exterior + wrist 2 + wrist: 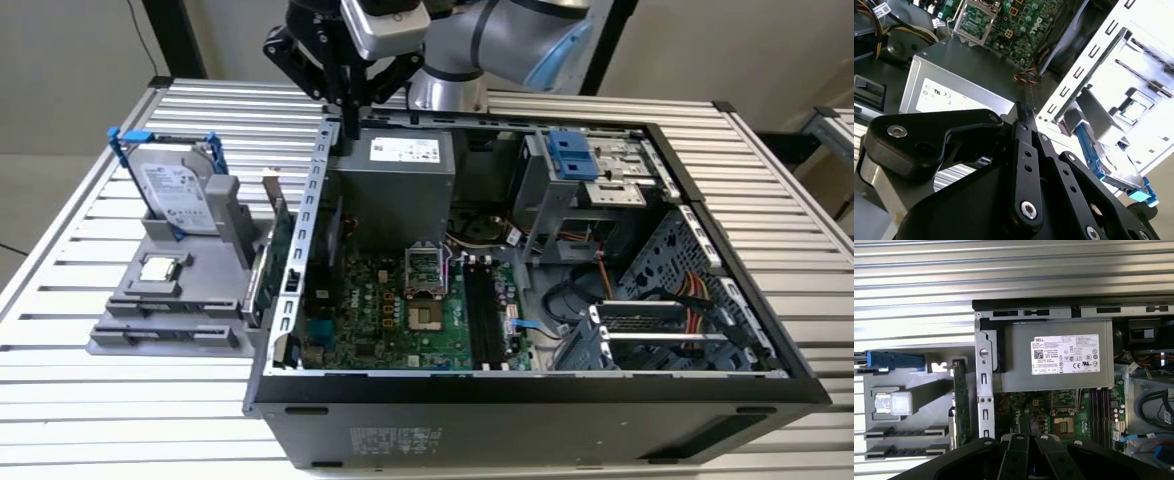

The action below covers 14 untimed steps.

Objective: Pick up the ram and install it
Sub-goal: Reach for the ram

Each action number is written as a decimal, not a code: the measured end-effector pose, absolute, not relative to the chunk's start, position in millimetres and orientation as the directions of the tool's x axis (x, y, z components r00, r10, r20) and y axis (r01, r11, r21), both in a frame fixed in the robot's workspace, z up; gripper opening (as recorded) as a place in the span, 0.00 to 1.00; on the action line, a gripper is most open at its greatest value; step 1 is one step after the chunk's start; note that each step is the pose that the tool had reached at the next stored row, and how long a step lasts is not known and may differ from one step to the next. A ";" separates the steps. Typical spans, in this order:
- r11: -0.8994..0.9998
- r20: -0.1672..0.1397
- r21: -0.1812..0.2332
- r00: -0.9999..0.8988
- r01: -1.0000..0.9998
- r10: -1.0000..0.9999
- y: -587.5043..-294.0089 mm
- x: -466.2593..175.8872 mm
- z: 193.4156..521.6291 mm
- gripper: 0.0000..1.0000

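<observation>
One risk noted: gripper [350,128], claw pressed together above the case [307,215] corner, may clip its wall when reaching the ram [960,400] standing just outside it.

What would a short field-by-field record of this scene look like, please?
gripper: shut, holding nothing, at the computer case's wall, near the power supply
ram: on edge in the grey holder outside the case, not yet picked up
memory slots: black, no stick seen in them
hard drive: upright in its blue frame on the holder
processor chip: flat on the holder
</observation>
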<state>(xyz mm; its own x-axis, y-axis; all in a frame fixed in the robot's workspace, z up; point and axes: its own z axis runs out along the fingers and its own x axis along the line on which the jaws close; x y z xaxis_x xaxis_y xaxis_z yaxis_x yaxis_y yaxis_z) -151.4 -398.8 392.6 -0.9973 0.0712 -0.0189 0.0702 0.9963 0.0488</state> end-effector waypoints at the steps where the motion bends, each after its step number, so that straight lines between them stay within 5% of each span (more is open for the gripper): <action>1: 0.996 -0.019 0.049 -0.997 0.070 0.071 -398.8 -151.9 392.6 0.00; 14: 0.996 -0.019 0.049 -0.997 0.070 0.071 -398.8 -157.6 392.6 0.00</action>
